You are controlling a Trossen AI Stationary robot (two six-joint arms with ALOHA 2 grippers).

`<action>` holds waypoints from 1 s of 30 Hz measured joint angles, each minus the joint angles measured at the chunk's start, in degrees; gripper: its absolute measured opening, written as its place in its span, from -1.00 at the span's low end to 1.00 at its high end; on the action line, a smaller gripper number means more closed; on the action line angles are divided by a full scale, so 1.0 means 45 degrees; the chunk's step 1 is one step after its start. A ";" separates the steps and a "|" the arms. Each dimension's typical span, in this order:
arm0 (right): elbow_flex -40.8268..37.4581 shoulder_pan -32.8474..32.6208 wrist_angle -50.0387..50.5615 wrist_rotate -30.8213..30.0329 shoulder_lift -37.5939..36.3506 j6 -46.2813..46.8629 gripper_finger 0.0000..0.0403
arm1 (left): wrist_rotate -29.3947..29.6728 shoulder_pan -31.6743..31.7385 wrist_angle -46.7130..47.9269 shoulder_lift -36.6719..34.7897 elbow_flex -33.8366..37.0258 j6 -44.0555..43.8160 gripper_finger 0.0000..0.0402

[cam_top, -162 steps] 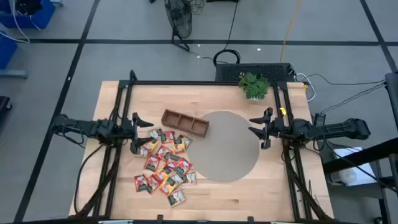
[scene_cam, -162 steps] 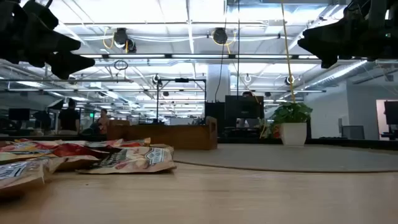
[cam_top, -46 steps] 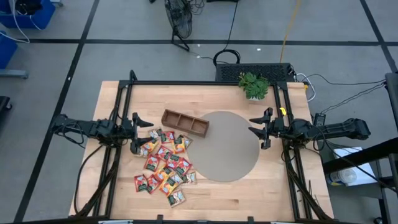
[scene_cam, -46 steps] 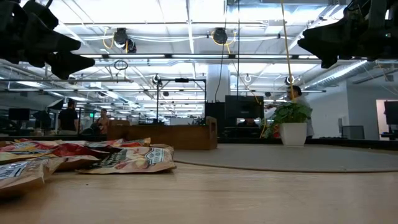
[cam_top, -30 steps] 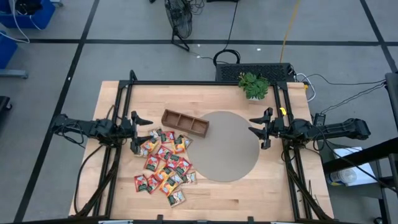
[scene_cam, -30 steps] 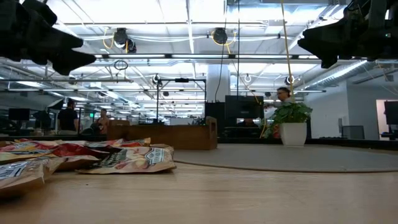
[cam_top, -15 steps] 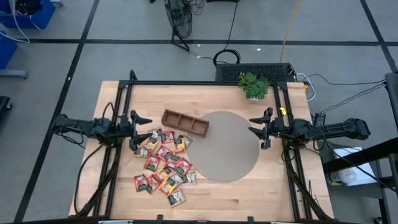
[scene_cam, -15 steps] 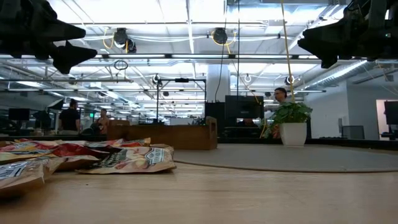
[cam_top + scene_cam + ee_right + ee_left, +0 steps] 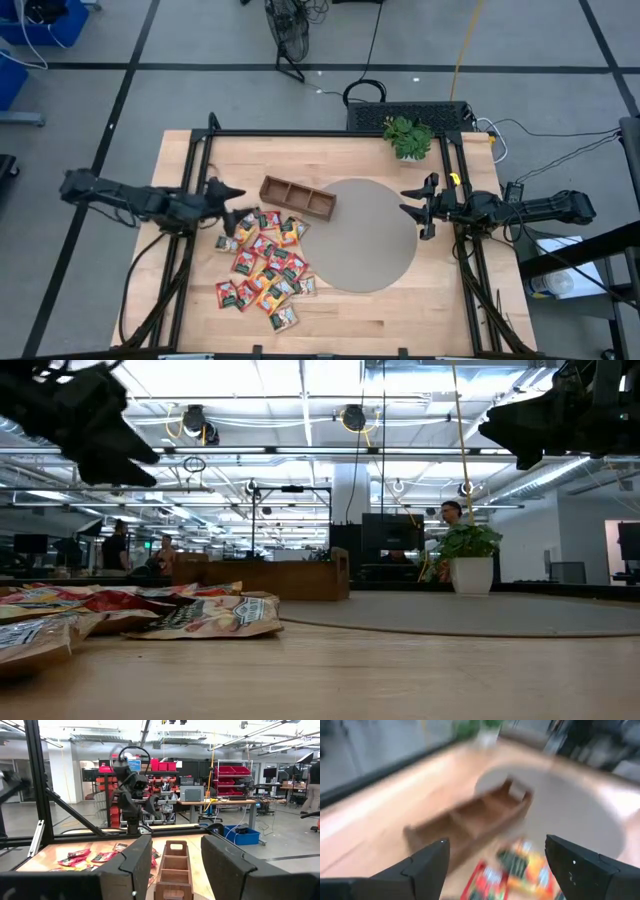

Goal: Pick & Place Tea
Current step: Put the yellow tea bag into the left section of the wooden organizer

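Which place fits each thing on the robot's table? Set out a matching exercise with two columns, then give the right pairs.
Things:
1. tea sachets
2. wooden tray
3. potted plant
4. right gripper

Places:
A. far right corner of the table
B. spread in a heap on the table's left half
C. above the round mat's right edge
D. just beyond the heap, touching the mat's rim

Pairs: 1-B, 2-D, 3-A, 4-C

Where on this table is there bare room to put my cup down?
The round grey mat lies bare, between the wooden tray and the right gripper. The bare wood along the front edge is free too. It is crowded where tea packets pile under the left gripper.
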State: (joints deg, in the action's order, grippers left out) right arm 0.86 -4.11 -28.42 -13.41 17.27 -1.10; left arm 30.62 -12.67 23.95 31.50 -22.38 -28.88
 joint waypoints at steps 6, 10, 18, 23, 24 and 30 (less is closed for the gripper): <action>-0.0002 0.0002 0.0000 0.0000 -0.0002 0.0000 -0.23 | -0.1459 0.0000 0.4915 0.4909 -0.3435 -0.3291 0.61; 0.0001 -0.0002 0.0000 0.0000 -0.0002 0.0000 -0.23 | -0.3228 0.0000 0.6517 0.7168 -0.4885 -0.4850 0.61; 0.0001 -0.0002 0.0000 0.0000 -0.0002 0.0000 -0.23 | -0.6133 0.0187 0.9123 0.8925 -0.5000 -0.6806 0.61; 0.0001 -0.0002 0.0000 0.0000 0.0000 0.0000 -0.23 | -0.6363 0.0771 0.9630 0.8108 -0.4414 -0.7163 0.61; -0.0003 0.0003 0.0000 0.0000 0.0003 0.0000 -0.23 | -0.6365 0.0934 0.9464 0.7807 -0.4251 -0.7140 0.61; 0.0001 0.0001 0.0000 0.0000 0.0001 0.0000 -0.23 | -0.6899 0.2126 0.8106 0.5868 -0.2554 -0.7072 0.61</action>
State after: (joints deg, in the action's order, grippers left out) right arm 0.86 -4.11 -28.42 -13.41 17.27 -1.10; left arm -0.42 -3.10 60.42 57.90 -33.87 -60.70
